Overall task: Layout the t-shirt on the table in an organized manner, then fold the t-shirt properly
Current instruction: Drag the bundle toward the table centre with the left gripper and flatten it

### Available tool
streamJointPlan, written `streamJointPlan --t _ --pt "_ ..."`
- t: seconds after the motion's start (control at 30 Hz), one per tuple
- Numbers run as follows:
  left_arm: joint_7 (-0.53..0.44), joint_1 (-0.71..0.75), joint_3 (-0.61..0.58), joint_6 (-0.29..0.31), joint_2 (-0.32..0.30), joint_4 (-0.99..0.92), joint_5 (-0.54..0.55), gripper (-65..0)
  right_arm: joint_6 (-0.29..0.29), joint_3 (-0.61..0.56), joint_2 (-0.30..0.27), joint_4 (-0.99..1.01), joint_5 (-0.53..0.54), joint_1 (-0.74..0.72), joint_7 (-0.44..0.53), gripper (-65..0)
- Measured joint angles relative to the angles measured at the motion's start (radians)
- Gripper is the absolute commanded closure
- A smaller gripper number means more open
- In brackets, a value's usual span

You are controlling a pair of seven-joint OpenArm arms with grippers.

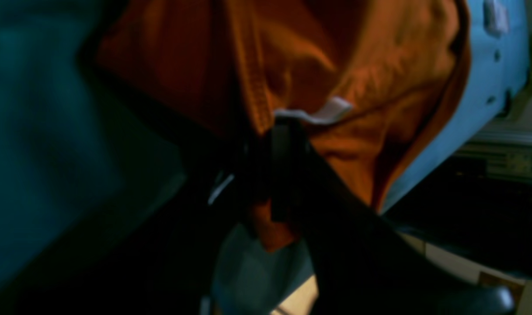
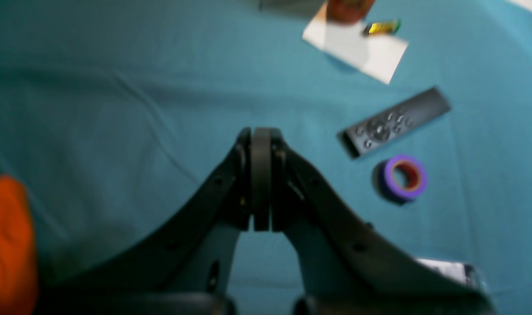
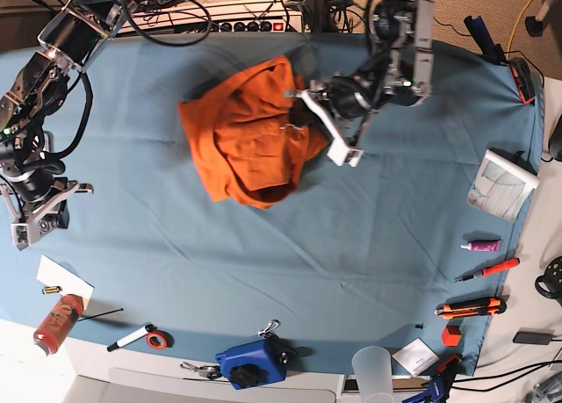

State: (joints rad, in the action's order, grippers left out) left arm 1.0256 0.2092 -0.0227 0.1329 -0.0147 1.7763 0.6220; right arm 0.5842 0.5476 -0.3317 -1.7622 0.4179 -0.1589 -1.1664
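Two dark robot grippers work over a wide table [image 3: 263,271] draped in smooth teal-blue cloth, and only one has anything in its grasp. The left gripper [image 1: 276,131] pinches a fold of the bright orange short-sleeved cotton t-shirt [image 3: 250,135] right beside the garment's small white neck label [image 1: 322,113], its jaws drawn nearly together with orange fabric bunched between them and poking out below. From the base view, the same left gripper [image 3: 303,100] meets the shirt at its right edge, while the t-shirt lies crumpled in a heap on the far middle part of the table. The right gripper [image 2: 261,135] hangs over bare cloth with its fingers pressed flat against each other, holding nothing; it sits well apart from the shirt, near the table's left edge in the base view. Beyond its tips lie a slim dark remote control [image 2: 394,122], a purple roll of tape [image 2: 403,177] and a white sheet of paper [image 2: 357,50].
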Motion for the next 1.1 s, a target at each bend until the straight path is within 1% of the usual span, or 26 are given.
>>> streamJointPlan --t 0.03,0.07,0.13,0.23,0.37,0.4,0.43,0.47,0.5,0.57,0.6,0.7,0.73,0.83,0.87,0.9,0.97,1.03,1.07,1.1 --pt "0.003 0.000 0.002 0.035 -0.026 0.000 0.019 0.0 0.000 -0.001 0.002 0.019 0.001 0.000 -0.002 0.0" --pt "0.003 0.000 0.002 0.057 -0.056 0.000 0.036 0.0 0.000 -0.001 0.005 0.037 0.003 0.001 -0.005 0.0" --pt "0.000 -0.004 0.002 0.082 -0.114 0.000 0.061 0.0 0.000 -0.001 0.006 0.072 0.024 0.001 -0.011 0.0" --pt "0.000 -0.020 -0.002 0.093 -0.196 0.007 0.077 0.0 0.000 -0.001 0.008 0.098 0.031 0.001 -0.012 0.0" --pt "0.018 -0.082 -0.002 0.169 -0.309 0.012 0.051 0.0 0.000 -0.001 0.008 0.102 0.032 0.001 -0.024 0.0" --pt "0.024 -0.108 -0.001 0.174 -0.325 0.011 0.037 0.0 0.000 -0.001 0.008 0.102 0.032 0.001 -0.026 0.0" --pt "0.027 -0.134 -0.001 0.201 -0.337 0.009 0.016 0.0 0.000 -0.001 0.009 0.102 0.032 0.001 -0.027 0.0" --pt "0.030 -0.162 -0.007 0.214 -0.351 0.008 0.010 0.0 0.000 -0.001 0.008 0.102 0.032 0.001 -0.029 0.0" --pt "0.031 -0.194 -0.025 0.262 -0.369 0.008 0.006 0.0 0.000 -0.002 0.008 0.102 0.031 0.001 -0.031 0.0" --pt "0.029 -0.263 -0.087 0.319 -0.400 0.009 -0.012 0.0 -0.001 -0.018 0.008 0.102 0.027 0.001 -0.032 0.0" --pt "0.029 -0.298 -0.127 0.333 -0.412 0.010 -0.035 0.0 0.000 -0.030 0.008 0.102 0.028 0.001 -0.034 0.0" --pt "0.012 -0.402 -0.287 0.332 -0.441 0.009 -0.147 0.0 0.000 -0.075 0.008 0.102 0.025 0.002 -0.034 0.0" --pt "-0.012 -0.434 -0.343 0.332 -0.446 0.008 -0.192 0.0 -0.001 -0.091 0.008 0.102 0.020 0.004 -0.034 0.0" --pt "-0.074 -0.534 -0.505 0.290 -0.448 0.002 -0.316 0.0 -0.010 -0.162 0.008 0.102 -0.002 0.014 -0.034 0.0" --pt "-0.086 -0.567 -0.557 0.285 -0.446 -0.003 -0.341 0.0 -0.016 -0.188 0.008 0.102 -0.002 0.019 -0.034 0.0" --pt "-0.102 -0.603 -0.610 0.284 -0.448 -0.011 -0.362 0.0 -0.037 -0.216 0.008 0.102 -0.002 0.024 -0.033 0.0" --pt "-0.115 -0.669 -0.707 0.283 -0.443 -0.042 -0.401 0.0 -0.052 -0.264 0.008 0.102 -0.016 0.040 -0.028 0.0" --pt "-0.114 -0.733 -0.799 0.283 -0.433 -0.082 -0.431 0.0 -0.087 -0.306 0.008 0.102 -0.053 0.059 -0.021 0.0" --pt "-0.116 -0.762 -0.837 0.283 -0.423 -0.105 -0.440 0.0 -0.092 -0.324 0.008 0.102 -0.066 0.067 -0.012 0.0" --pt "-0.129 -0.790 -0.869 0.284 -0.409 -0.130 -0.454 0.0 -0.108 -0.338 0.008 0.103 -0.090 0.077 0.001 0.0"
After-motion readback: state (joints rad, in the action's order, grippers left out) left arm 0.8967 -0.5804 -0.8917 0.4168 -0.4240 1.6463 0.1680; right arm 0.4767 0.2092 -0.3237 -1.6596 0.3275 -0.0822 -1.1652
